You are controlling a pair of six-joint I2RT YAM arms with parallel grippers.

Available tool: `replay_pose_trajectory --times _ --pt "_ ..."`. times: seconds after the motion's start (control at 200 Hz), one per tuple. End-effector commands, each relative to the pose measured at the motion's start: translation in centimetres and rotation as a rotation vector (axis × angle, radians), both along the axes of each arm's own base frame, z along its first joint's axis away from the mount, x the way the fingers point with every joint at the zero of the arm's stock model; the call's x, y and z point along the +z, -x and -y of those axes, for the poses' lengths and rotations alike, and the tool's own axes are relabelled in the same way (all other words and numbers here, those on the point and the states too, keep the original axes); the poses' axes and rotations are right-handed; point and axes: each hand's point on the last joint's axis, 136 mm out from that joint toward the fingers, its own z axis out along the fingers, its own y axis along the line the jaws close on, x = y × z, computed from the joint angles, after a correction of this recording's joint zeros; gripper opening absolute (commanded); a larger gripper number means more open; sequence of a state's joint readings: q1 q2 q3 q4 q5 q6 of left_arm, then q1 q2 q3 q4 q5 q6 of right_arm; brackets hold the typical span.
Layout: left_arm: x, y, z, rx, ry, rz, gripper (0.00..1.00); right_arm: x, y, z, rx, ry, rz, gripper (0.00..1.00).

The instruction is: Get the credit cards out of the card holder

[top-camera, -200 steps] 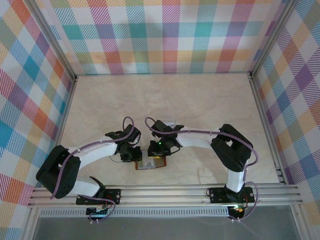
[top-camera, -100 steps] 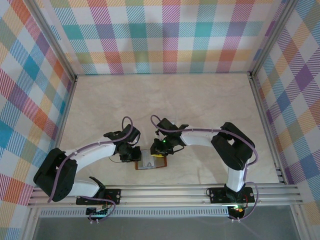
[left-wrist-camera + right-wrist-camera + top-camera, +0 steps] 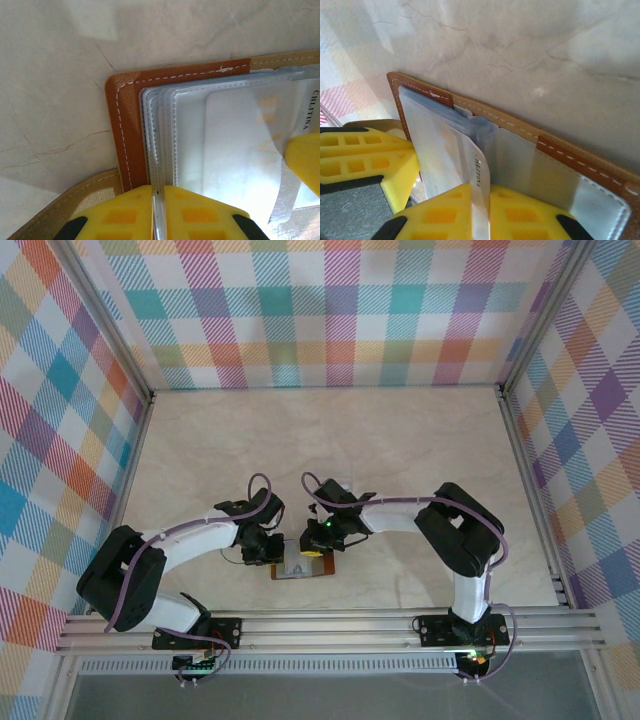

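Brown leather card holder open on table, left claw pinching its sleeves, right claw pinching one card.

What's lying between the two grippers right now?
The open card holder: its clear sleeves, holding a pale credit card, span from the left gripper to the right gripper, as the left wrist view shows.

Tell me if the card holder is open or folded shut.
Open: the card holder lies spread flat, its clear inner pockets exposed. The left gripper pinches the pocket edges; the right gripper pinches a card.
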State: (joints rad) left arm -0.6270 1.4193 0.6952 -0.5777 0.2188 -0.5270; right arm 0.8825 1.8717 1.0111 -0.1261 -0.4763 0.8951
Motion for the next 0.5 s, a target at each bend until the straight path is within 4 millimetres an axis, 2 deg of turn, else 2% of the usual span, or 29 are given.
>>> replay_pose_trajectory --times 0.0,0.135,0.25,0.305,0.41,0.495 --pt "-1.5 0.9 -0.7 -0.025 -0.049 -0.034 0.13 0.8 0.4 0.3 -0.001 -0.014 0.009 0.11" --pt "-1.1 0.9 -0.6 -0.020 -0.041 -0.028 0.14 1.1 0.1 1.8 -0.004 0.069 0.057 0.08" --pt "-0.5 0.6 -0.4 -0.014 -0.029 -0.009 0.14 1.1 0.0 4.5 0.008 0.217 0.100 0.06" --pt "-0.2 0.4 -0.3 -0.013 -0.024 0.000 0.14 1.4 -0.1 5.1 0.020 0.246 0.119 0.06" --pt "0.5 0.1 -0.2 -0.012 -0.011 0.020 0.15 3.3 -0.3 4.9 0.036 0.209 0.167 0.06" --pt "1.2 -0.2 0.0 -0.005 0.002 0.043 0.16 5.6 -0.8 4.6 0.047 0.167 0.228 0.06"
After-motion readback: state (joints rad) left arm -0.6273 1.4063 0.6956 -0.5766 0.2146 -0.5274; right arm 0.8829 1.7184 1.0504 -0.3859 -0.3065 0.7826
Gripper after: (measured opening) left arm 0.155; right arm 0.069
